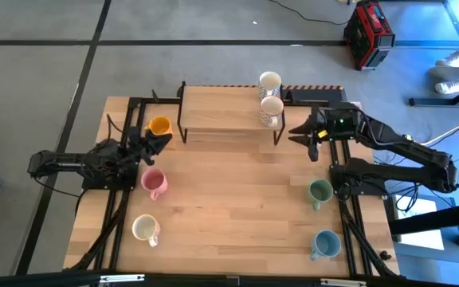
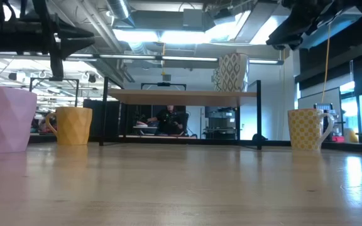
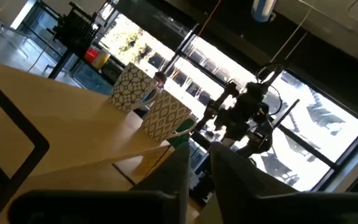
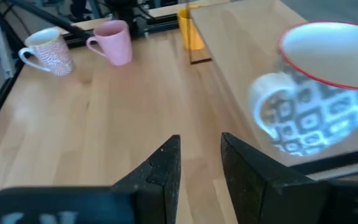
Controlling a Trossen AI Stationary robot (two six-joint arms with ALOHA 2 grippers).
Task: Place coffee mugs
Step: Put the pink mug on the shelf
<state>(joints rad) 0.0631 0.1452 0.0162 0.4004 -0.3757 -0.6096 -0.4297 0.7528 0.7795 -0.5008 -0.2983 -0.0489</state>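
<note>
Two patterned white mugs stand upright on the wooden shelf [image 1: 221,112], one [image 1: 270,81] at its far edge and one [image 1: 272,110] nearer. On the table stand the orange mug [image 1: 159,126], pink mug [image 1: 153,182], speckled cream mug [image 1: 145,229], green mug [image 1: 320,191] and light blue mug [image 1: 326,243]. The low view also shows a yellow-patterned mug [image 2: 310,129] right of the shelf. My left gripper [image 1: 159,142] hovers between the orange and pink mugs, slightly open and empty. My right gripper [image 1: 303,135] is raised just right of the shelf, open and empty, with the nearer patterned mug [image 4: 319,93] close ahead.
The shelf stands on thin black metal legs [image 2: 258,113] at the table's far middle. Bare wood [image 1: 237,199] stretches across the table's centre between the two groups of mugs. A red case [image 1: 369,32] sits on the floor beyond the table. A person [image 2: 168,119] sits in the room behind.
</note>
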